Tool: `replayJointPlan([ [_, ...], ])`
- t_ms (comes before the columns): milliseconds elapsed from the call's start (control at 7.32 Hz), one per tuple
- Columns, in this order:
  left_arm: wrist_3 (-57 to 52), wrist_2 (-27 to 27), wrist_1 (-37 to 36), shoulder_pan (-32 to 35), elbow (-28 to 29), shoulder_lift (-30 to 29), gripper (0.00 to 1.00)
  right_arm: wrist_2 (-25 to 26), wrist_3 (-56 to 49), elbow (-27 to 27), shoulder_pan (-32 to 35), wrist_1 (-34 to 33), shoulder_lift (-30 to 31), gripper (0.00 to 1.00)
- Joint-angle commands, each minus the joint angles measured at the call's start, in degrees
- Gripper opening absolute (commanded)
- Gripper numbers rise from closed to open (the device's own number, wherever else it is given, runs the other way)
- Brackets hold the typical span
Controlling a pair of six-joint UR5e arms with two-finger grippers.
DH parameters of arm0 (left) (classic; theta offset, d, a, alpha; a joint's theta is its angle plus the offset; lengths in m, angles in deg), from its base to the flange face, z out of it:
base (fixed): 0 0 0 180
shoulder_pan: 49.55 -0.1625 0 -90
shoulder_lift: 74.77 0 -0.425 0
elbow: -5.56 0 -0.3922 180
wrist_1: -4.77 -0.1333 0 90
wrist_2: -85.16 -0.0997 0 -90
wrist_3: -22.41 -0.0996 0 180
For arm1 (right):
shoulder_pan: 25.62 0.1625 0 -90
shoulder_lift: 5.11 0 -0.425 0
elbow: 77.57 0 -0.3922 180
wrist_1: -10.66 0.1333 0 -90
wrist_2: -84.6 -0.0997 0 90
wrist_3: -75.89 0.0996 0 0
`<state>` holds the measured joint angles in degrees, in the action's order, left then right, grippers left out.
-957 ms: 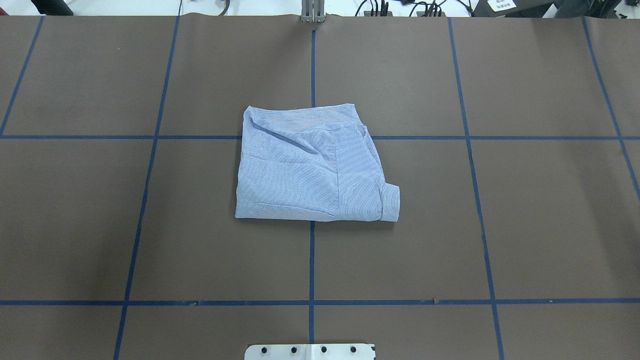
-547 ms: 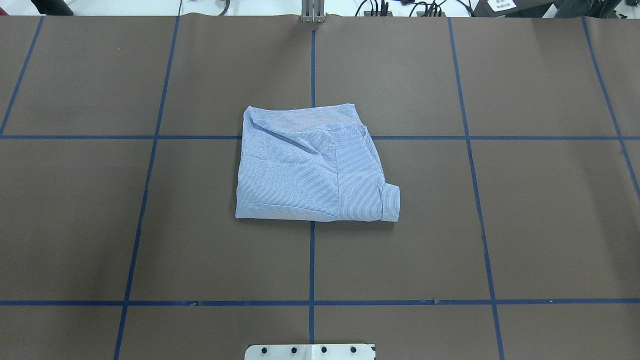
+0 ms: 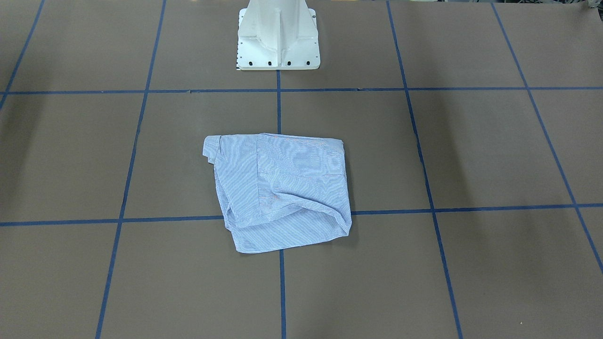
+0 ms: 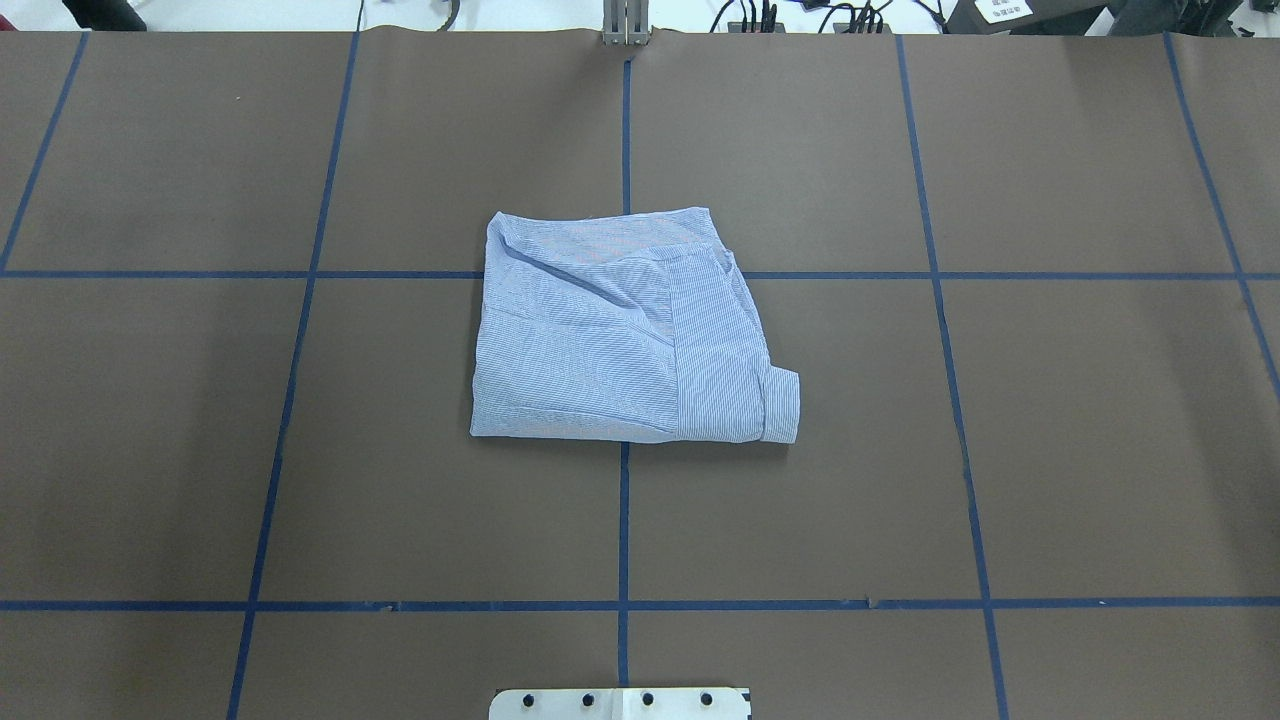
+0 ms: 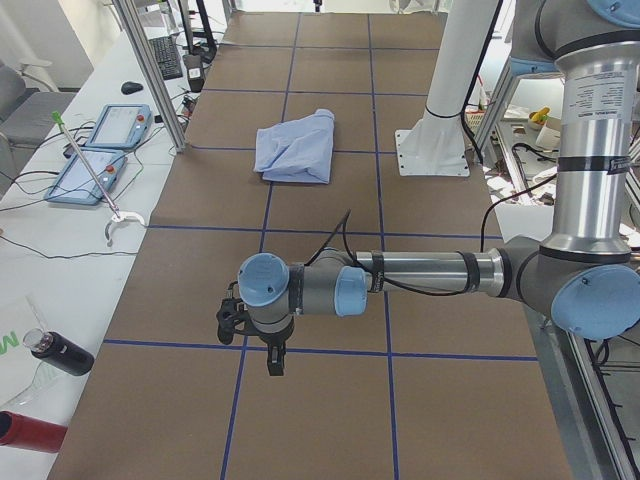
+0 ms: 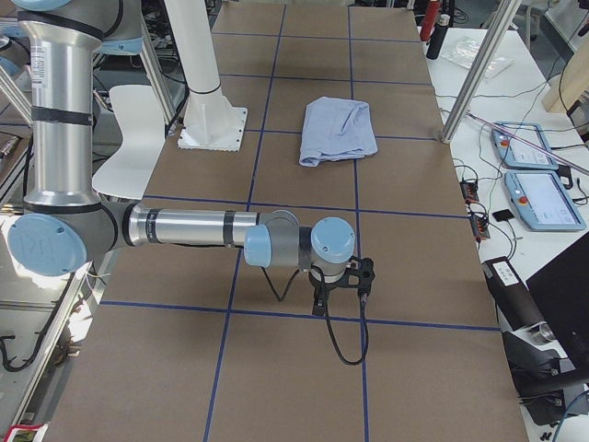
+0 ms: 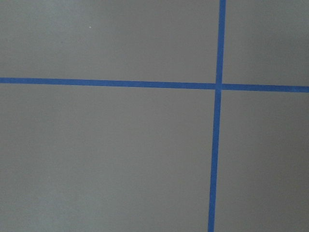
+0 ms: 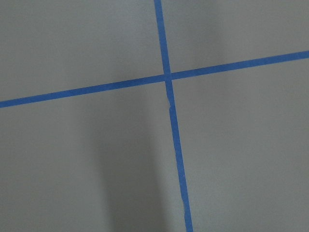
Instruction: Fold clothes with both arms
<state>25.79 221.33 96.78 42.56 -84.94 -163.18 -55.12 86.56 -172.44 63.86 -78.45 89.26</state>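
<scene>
Shirt [image 4: 625, 335] lies folded far from left pincer [image 5: 270, 352] and right pincer [image 6: 342, 287]; spread: cannot tell.

One shirt [image 4: 620, 330], two robot arms [image 5: 420, 275] [image 6: 184, 226], one white pedestal [image 3: 278, 37], two teach pendants [image 5: 120, 125] [image 5: 90, 172].

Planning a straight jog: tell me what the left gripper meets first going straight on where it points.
Likely the bare table near a blue tape crossing; the left gripper points down, nothing between.

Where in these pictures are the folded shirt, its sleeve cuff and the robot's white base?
folded shirt [image 4: 600, 340], overhead exterior view, middle of its top layer.
sleeve cuff [image 4: 781, 407], overhead exterior view, middle of the cuff band.
white base [image 3: 278, 44], exterior front-facing view, front face above the bolts.
</scene>
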Motion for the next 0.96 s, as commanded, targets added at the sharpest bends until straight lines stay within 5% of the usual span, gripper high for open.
replayJointPlan([
  [0, 3.99, 0.15, 2.56, -0.88, 0.14, -0.36, 1.00, 0.41, 0.67, 0.38, -0.01, 0.34, 0.12, 1.00],
  [820, 6.82, -2.14, 2.47, -2.73, -2.76, -0.10, 1.00, 2.79, 0.75, 0.39, -0.09, 0.25, 0.03, 1.00],
])
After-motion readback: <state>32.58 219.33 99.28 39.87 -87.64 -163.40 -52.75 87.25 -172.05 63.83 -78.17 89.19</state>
